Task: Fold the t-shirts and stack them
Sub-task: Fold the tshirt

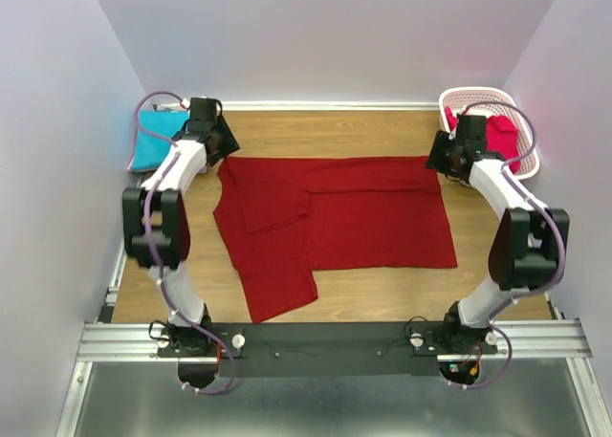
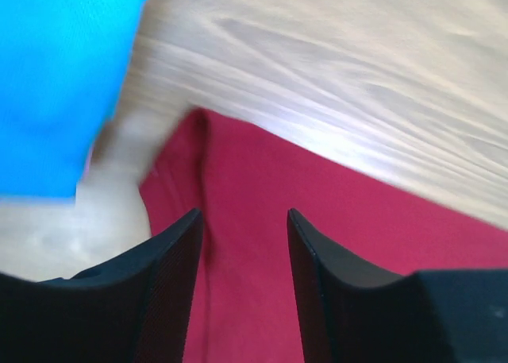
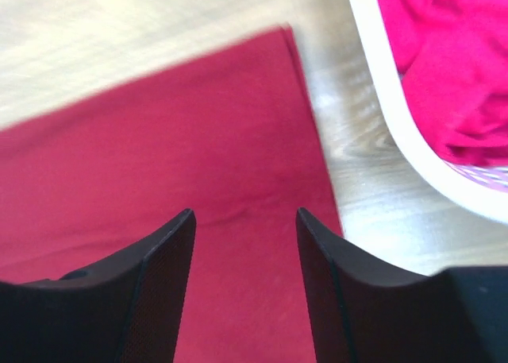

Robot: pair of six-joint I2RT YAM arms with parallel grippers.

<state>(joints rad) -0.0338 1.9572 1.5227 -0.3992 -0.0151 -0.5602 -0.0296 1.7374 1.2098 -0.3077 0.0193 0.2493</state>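
The dark red t-shirt (image 1: 335, 217) lies spread flat on the wooden table, one sleeve folded over its body and the other sticking out toward the near edge. My left gripper (image 1: 222, 146) is open above its far left corner (image 2: 238, 244), nothing between the fingers. My right gripper (image 1: 442, 158) is open above its far right corner (image 3: 238, 220), also empty. The turquoise t-shirt (image 1: 153, 141) lies folded at the far left, blurred in the left wrist view (image 2: 55, 77). The pinkish-red t-shirt (image 1: 499, 133) is bunched inside the white basket (image 1: 521, 164), also in the right wrist view (image 3: 444, 69).
The white basket's rim (image 3: 413, 148) stands close to the right of my right gripper. The walls close in the table on three sides. Bare wood (image 1: 382, 298) shows along the near edge, in front of the black rail (image 1: 325, 337).
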